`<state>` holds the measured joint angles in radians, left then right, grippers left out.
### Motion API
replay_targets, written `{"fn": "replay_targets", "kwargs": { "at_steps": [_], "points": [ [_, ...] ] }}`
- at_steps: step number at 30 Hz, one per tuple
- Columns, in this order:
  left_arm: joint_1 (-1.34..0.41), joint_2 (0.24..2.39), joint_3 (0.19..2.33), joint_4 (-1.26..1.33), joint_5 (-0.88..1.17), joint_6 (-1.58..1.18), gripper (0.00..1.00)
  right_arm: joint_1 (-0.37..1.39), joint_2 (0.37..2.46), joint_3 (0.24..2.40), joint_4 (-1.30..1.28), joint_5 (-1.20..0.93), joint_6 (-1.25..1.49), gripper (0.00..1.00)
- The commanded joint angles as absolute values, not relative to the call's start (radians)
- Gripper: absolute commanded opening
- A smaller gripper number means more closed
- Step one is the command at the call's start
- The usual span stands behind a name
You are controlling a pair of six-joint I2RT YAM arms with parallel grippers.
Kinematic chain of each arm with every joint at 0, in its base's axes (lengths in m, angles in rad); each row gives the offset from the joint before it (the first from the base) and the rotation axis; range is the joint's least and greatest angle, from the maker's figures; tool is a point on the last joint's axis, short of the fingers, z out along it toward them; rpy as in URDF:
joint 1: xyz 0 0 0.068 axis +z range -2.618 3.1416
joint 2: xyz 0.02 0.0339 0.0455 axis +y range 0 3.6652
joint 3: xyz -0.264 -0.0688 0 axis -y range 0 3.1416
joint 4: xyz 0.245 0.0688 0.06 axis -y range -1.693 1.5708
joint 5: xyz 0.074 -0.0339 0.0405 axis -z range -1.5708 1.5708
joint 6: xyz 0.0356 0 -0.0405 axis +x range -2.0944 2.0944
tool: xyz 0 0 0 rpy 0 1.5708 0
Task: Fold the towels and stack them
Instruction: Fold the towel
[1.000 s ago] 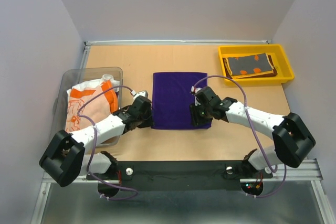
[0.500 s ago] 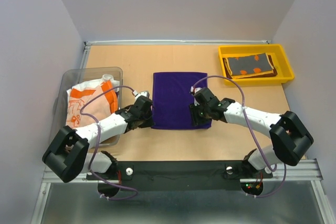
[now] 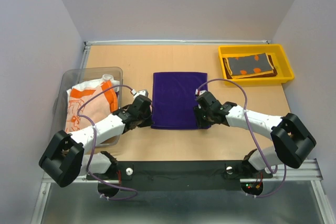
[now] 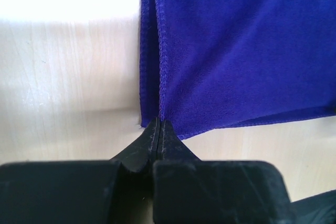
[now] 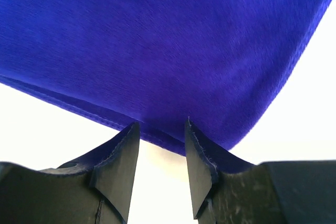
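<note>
The purple towel (image 3: 178,100) lies flat mid-counter (image 3: 136,61). At its near-left corner the left hand (image 4: 159,129) is pinched closed on the hem; at its near-right corner the right hand (image 5: 160,137) is narrowly parted, gripping nothing. Folding seems about to start: right must clamp first, then both lift.

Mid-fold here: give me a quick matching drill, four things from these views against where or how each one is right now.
Things:
1. purple towel
2. orange-and-white towel
3. left pincer
4. right pincer

States:
A. bunched in the clear bin at the left
B. fingers apart, at the purple towel's near edge by its right corner
C. folded flat at the table's centre
D. fingers pressed together at the purple towel's near left corner

Pairs: 1-C, 2-A, 3-D, 4-B
</note>
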<state>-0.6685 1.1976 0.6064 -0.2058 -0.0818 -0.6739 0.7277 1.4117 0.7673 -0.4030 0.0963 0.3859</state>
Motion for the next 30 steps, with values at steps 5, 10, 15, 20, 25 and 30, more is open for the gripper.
{"fn": "replay_targets", "kwargs": {
  "at_steps": [5,10,15,20,25,30],
  "points": [
    [-0.675,1.261,0.558,-0.210,-0.143,-0.681,0.01,0.733,1.405,0.719,-0.396,0.153,0.475,0.44],
    [-0.675,1.266,0.560,-0.244,-0.164,-0.686,0.01,0.732,1.388,0.695,-0.442,0.167,0.518,0.43],
    [-0.675,1.232,0.548,-0.244,-0.123,-0.687,0.09,0.732,1.341,0.696,-0.502,0.164,0.538,0.43],
    [-0.676,1.158,0.549,-0.271,-0.115,-0.692,0.31,0.732,1.299,0.736,-0.555,0.118,0.522,0.43],
    [-0.675,1.074,0.606,-0.304,-0.110,-0.692,0.62,0.730,1.253,0.817,-0.560,0.141,0.486,0.44],
    [-0.676,1.135,0.742,-0.276,-0.147,-0.640,0.58,0.710,1.347,0.951,-0.542,0.213,0.417,0.41]
  ]
}}
